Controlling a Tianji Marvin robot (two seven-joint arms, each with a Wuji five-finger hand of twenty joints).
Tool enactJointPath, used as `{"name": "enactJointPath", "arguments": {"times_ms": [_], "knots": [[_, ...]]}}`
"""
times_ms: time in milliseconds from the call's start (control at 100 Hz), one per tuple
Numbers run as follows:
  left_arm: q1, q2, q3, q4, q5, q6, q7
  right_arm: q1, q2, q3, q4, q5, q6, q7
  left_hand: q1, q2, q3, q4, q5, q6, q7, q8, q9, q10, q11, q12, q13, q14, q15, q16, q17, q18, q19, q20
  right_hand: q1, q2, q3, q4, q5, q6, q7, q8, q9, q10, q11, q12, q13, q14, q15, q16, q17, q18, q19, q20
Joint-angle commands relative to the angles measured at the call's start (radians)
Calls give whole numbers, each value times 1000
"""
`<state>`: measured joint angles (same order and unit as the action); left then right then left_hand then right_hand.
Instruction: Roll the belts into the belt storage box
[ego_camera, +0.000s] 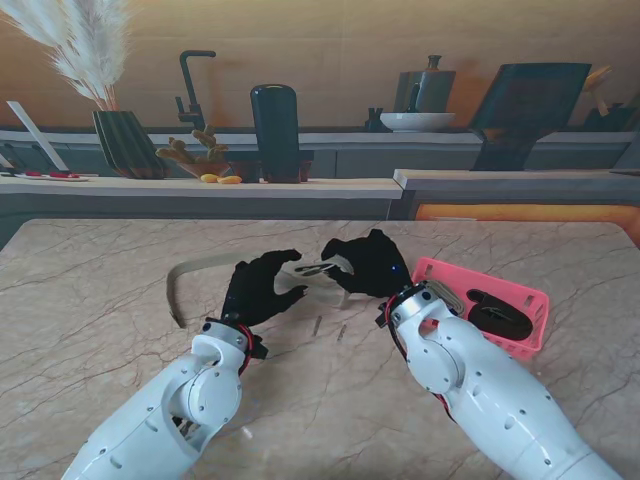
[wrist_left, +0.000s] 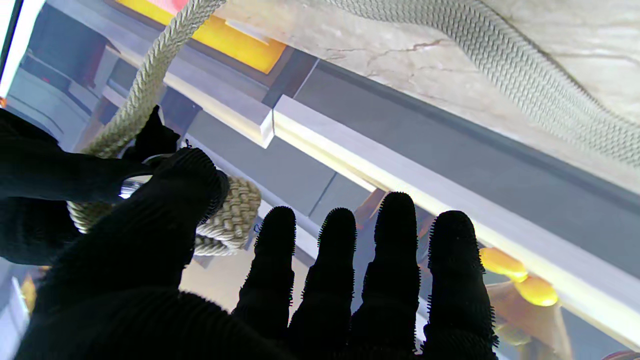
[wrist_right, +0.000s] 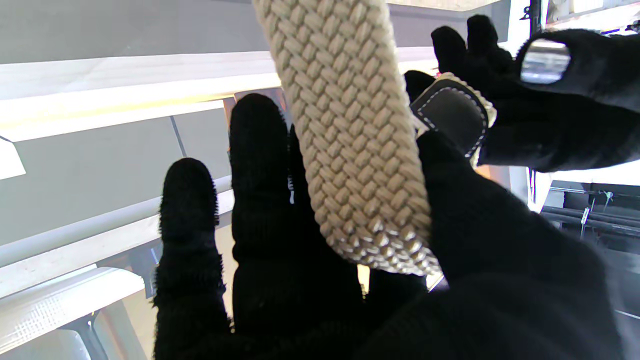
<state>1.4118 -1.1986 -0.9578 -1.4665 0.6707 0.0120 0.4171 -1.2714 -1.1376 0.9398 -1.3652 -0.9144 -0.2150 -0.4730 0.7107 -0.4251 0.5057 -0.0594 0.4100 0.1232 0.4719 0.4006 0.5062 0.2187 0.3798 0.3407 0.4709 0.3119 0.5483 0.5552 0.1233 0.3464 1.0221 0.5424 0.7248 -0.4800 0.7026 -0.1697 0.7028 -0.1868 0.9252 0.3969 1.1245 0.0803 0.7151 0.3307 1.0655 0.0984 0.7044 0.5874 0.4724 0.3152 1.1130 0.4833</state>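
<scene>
Both hands meet above the tabletop (ego_camera: 100, 300): left hand (ego_camera: 258, 288) is open beside the woven beige belt's end, right hand (ego_camera: 368, 262) clasps the strap. Limp, grippy webbing; hold beside the buckle. Pink storage box (ego_camera: 520, 300) sits right.

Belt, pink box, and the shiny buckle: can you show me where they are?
braided belt (wrist_right: 350, 145): right wrist view, on the woven strap.
pink belt storage box (ego_camera: 525, 296): stand view, on its far rim.
metal buckle (wrist_right: 544, 61): right wrist view, on the shiny metal between dark fingers.
</scene>
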Motion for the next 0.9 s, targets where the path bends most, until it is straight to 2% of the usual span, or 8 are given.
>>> {"name": "enactJointPath", "arguments": {"times_ms": [0, 360, 430, 520, 580, 790, 830, 890], "knots": [[5, 6, 2, -10, 9, -16, 4, 7, -4, -7, 1, 3, 2, 7, -19, -5, -8, -17, -20, 13, -30, -12, -30, 10, -17, -18, -18, -24, -13, -19, -3, 2, -3, -10, 83, 32, 106, 11, 83, -89, 83, 36, 22, 18, -12, 8, 37, 9, 8, 12, -14, 37, 6, -5], [-35, 23, 36, 0, 96, -64, 10, 22, -5, -26, 8, 21, 9, 40, 145, 96, -19, -12, 114, -42, 94, 29, 173, 10, 58, -4, 124, -22, 59, -41, 91, -8, 36, 3, 80, 30, 111, 11, 85, -89, 82, 36, 23, 18, -15, 11, 37, 10, 9, 14, -15, 39, 4, -3], [-44, 26, 44, 3, 109, -69, 5, 26, -6, -31, 11, 26, 11, 45, 214, 73, -57, -56, 144, -65, 128, 50, 223, 9, 71, 7, 161, -20, 90, -40, 110, -3, 57, 12, 80, 29, 111, 11, 86, -88, 81, 36, 24, 18, -14, 12, 37, 11, 9, 15, -16, 40, 3, -3], [-54, 28, 54, 7, 125, -76, 6, 31, -7, -37, 15, 33, 12, 55, 328, 72, -166, -50, 184, -92, 199, 48, 292, 6, 92, 28, 215, -15, 128, -37, 147, 1, 84, 23, 80, 28, 113, 12, 87, -87, 81, 37, 24, 20, -15, 12, 37, 13, 9, 16, -16, 41, 3, -2], [-59, 31, 59, 9, 135, -80, 5, 34, -7, -41, 17, 35, 14, 59, 352, 72, -175, -47, 219, -108, 232, 56, 336, 3, 108, 35, 256, -13, 152, -30, 176, 4, 103, 30, 80, 28, 113, 13, 87, -87, 81, 37, 25, 19, -15, 13, 38, 13, 10, 16, -16, 41, 2, -2], [-81, 38, 82, 22, 165, -92, -3, 42, -9, -52, 21, 50, 19, 75, 381, 91, -124, -45, 292, -90, 322, 25, 461, 3, 139, 80, 377, -22, 228, -18, 286, 0, 174, 43, 78, 25, 117, 16, 90, -82, 79, 35, 26, 21, -16, 14, 39, 14, 11, 18, -16, 41, 2, 0], [-86, 37, 88, 27, 165, -92, -4, 43, -10, -54, 22, 53, 19, 76, 376, 83, -98, -42, 301, -79, 337, 22, 479, 7, 156, 88, 399, -26, 247, -15, 309, 0, 193, 45, 77, 25, 118, 16, 90, -81, 78, 35, 28, 22, -16, 14, 39, 14, 11, 18, -17, 42, 1, 0], [-95, 36, 97, 37, 167, -94, -1, 44, -11, -56, 23, 58, 19, 77, 332, 47, 17, -43, 319, -54, 375, 11, 527, 9, 189, 115, 452, -42, 288, -15, 361, 3, 223, 35, 77, 24, 119, 17, 90, -79, 78, 35, 28, 22, -16, 15, 40, 15, 11, 19, -17, 41, 1, 1]]}}
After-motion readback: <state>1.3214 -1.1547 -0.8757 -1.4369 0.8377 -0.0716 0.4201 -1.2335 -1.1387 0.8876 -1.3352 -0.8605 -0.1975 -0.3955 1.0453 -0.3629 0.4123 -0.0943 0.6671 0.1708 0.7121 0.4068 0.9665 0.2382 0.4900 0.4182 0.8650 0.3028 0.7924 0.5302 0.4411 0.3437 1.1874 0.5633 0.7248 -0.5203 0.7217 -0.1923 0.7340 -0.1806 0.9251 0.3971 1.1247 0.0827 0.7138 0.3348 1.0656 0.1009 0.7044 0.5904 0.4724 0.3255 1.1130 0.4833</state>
